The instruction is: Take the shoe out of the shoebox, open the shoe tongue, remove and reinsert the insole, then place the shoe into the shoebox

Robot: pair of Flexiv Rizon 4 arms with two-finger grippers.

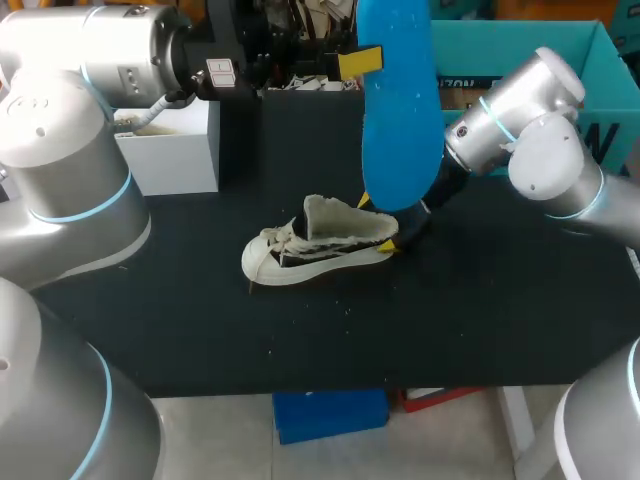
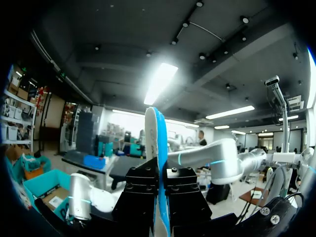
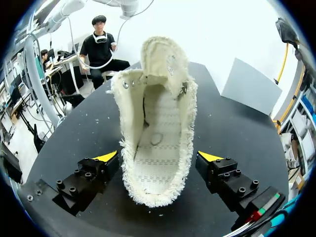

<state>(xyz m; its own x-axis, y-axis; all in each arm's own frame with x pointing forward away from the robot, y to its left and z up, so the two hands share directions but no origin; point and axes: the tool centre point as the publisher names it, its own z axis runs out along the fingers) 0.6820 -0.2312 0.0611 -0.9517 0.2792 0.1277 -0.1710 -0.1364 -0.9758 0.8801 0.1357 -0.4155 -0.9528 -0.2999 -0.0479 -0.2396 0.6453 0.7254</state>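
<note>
Insole [image 1: 400, 110], probably light and floppy, is pinched by the left gripper [image 2: 162, 195]; the soft shoe [image 1: 315, 245] is straddled at the heel by the released right gripper [image 3: 158, 157].

Bright, even overhead light; faint shadows.

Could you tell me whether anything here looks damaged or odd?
The cream canvas shoe has a frayed rim all round its opening, though that may be its style. Its blue foam insole is out, gripped upright in the left claw.
</note>
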